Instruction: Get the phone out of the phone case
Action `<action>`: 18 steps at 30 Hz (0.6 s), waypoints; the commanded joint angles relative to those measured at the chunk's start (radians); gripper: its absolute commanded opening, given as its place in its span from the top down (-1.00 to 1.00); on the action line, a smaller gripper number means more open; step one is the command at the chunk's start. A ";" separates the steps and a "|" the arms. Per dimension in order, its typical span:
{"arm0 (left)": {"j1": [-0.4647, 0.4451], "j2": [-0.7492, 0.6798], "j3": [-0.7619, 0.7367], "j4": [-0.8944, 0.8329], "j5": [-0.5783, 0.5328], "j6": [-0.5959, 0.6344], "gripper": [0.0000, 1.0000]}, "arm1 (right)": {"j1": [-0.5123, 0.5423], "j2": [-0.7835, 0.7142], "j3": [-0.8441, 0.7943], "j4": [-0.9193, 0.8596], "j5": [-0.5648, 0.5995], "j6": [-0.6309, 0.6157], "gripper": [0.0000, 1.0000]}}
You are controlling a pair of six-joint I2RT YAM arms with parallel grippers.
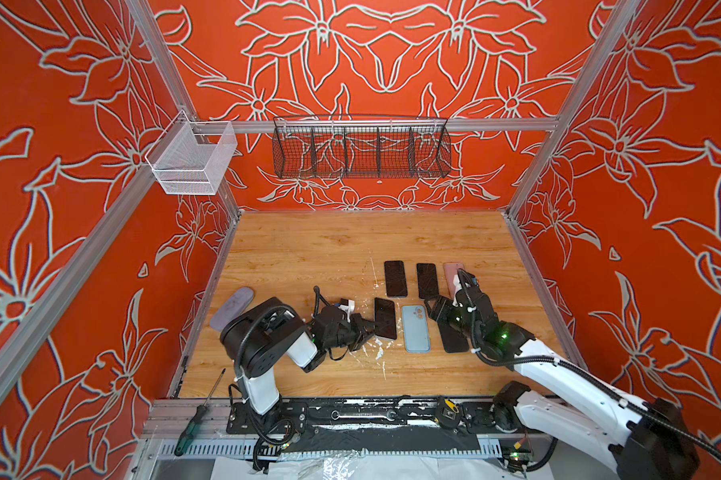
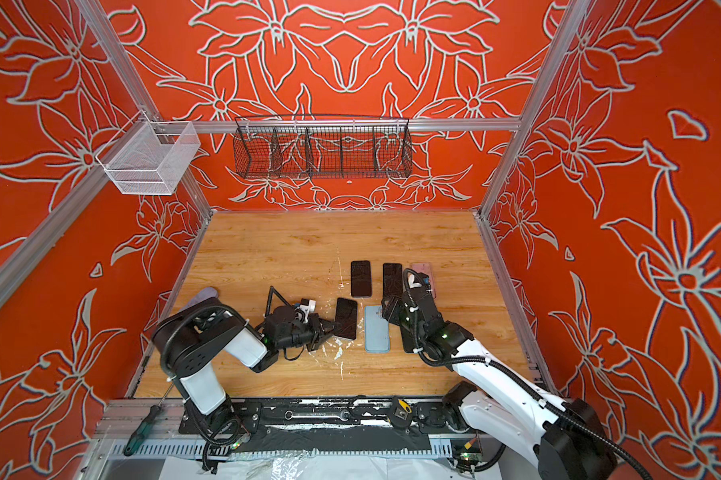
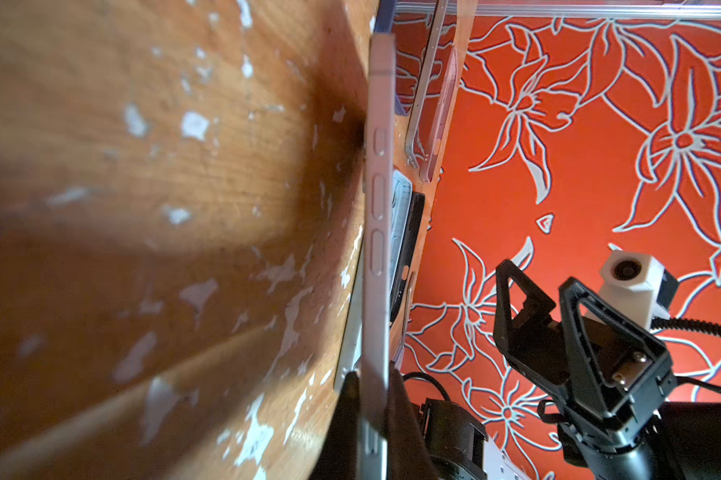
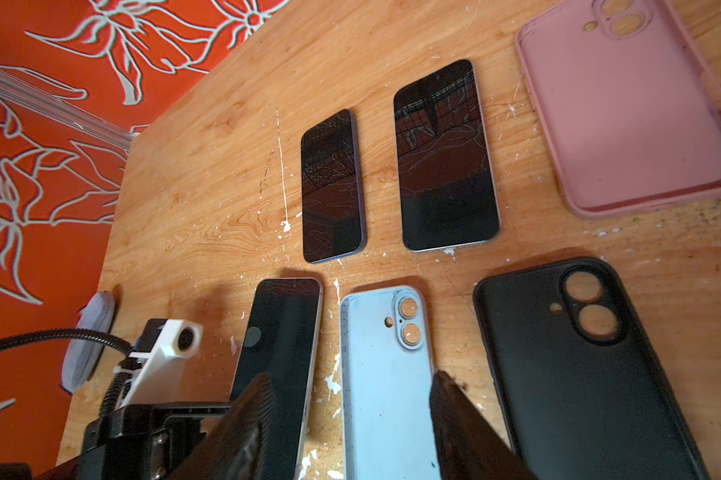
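A bare dark-screened phone (image 1: 385,318) (image 2: 346,318) lies screen up on the wooden table, left of an empty light-blue phone case (image 1: 415,330) (image 4: 386,374). The case lies inside up, with wood showing through its camera holes. My left gripper (image 1: 369,328) (image 3: 373,415) is shut on the phone's near left edge (image 3: 377,208). I cannot tell whether that end is lifted off the wood. My right gripper (image 1: 435,309) (image 4: 350,415) hovers open over the far end of the blue case, its fingers apart and touching nothing.
Two more bare phones (image 1: 395,278) (image 1: 427,280) and a pink case (image 1: 450,270) lie farther back. A black case (image 4: 579,374) lies right of the blue one, under my right arm. A grey case (image 1: 232,307) sits far left. Wire baskets (image 1: 361,151) hang on the back wall.
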 commanded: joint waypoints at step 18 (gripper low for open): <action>-0.045 0.047 0.004 0.045 -0.068 -0.022 1.00 | -0.040 -0.026 0.012 -0.039 -0.016 -0.033 -0.25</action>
